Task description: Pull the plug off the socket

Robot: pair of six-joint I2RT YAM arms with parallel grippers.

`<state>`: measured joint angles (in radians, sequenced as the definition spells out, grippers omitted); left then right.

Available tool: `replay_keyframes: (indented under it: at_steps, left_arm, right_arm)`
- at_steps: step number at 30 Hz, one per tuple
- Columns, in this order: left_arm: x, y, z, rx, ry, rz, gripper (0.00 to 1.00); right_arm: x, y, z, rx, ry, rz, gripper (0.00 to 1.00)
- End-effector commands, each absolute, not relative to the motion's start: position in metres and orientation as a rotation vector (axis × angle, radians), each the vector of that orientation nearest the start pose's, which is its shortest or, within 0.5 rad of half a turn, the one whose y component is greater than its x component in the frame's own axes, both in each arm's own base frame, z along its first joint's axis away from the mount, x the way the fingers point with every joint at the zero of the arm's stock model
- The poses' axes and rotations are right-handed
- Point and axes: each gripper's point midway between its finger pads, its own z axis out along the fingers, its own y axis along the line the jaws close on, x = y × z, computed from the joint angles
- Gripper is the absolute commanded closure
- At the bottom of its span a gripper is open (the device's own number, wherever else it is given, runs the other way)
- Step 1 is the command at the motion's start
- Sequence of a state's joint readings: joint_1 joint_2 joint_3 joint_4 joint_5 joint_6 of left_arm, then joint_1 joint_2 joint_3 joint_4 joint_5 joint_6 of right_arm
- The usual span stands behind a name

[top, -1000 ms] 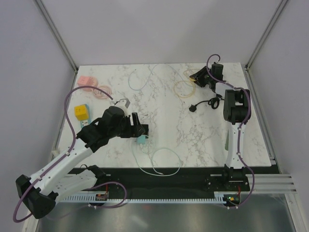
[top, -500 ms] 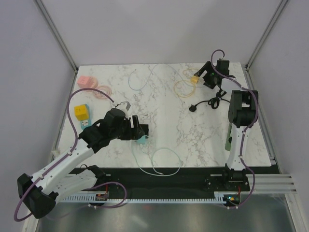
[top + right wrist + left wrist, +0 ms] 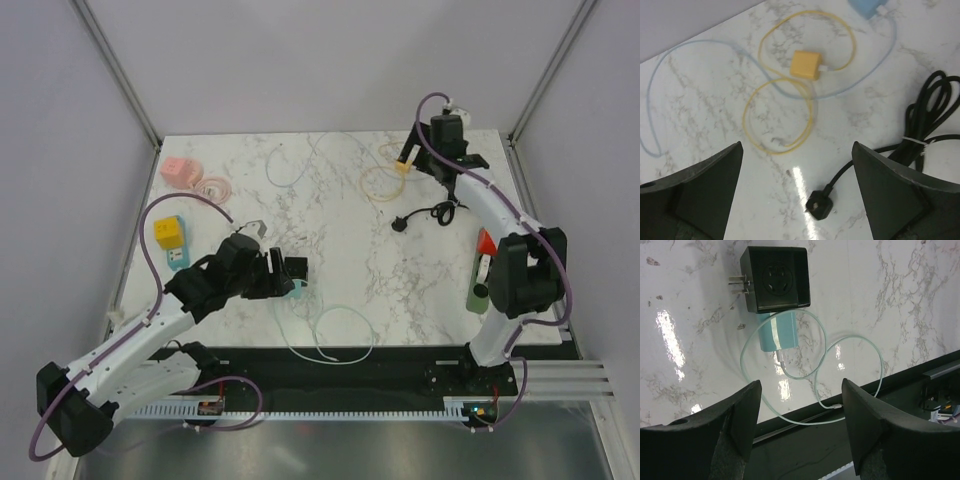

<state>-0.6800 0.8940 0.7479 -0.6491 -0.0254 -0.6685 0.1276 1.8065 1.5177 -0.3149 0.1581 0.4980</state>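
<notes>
When viewed from the top camera, shows the left tool [image 3: 280, 274] well above the near-left part of the marble counter [image 3: 330, 215], near the black socket [image 3: 297, 268] and the teal plug [image 3: 288, 291]; cannot tell from here whether spread or clenched. Shows the teal cable [image 3: 345, 335] looping toward the near edge. Puts the right tool [image 3: 416, 152] at the far right, by a yellow charger [image 3: 403, 166] and its yellow cable [image 3: 380, 185], with a black cord [image 3: 440, 212] a little nearer. Places a pink charger [image 3: 177, 170] at the far left.

From the left wrist, shows the left tool [image 3: 801, 390] released, fingers [image 3: 740, 425] spread wide with nothing between them. Finds the black socket [image 3: 774, 279] lying ahead on the counter [image 3: 900, 300], two metal prongs on its left side, and the teal plug [image 3: 779, 332] butted against its near face, seemingly seated; teal cable [image 3: 883, 367] coiling off in loops.

From the right wrist, shows the right tool [image 3: 797, 150] likewise released, fingers [image 3: 700, 190] wide apart and holding nothing. Sets the yellow charger [image 3: 805, 65] ahead among the yellow cable [image 3: 744, 120] loops, a pale blue cable [image 3: 695, 43] crossing them, and the black cord [image 3: 935, 105] coiled at the right.
</notes>
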Motion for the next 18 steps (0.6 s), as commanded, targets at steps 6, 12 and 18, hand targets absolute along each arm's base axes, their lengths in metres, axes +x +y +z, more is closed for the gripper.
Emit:
replay_keyframes:
  at_steps: [6, 12, 18]
  left_arm:
    - [0.185, -0.169, 0.137, -0.150, 2.422, -0.615, 0.28]
    - [0.179, -0.169, 0.120, -0.216, 2.437, -0.642, 0.43]
    - [0.167, -0.172, 0.103, -0.268, 2.446, -0.733, 0.60]
  right_arm:
    - [0.425, 0.232, 0.171, 0.064, 2.245, 0.403, 0.02]
    - [0.349, 0.330, 0.130, -0.207, 2.332, 0.590, 0.02]
    - [0.297, 0.366, 0.097, -0.362, 2.338, 0.447, 0.02]
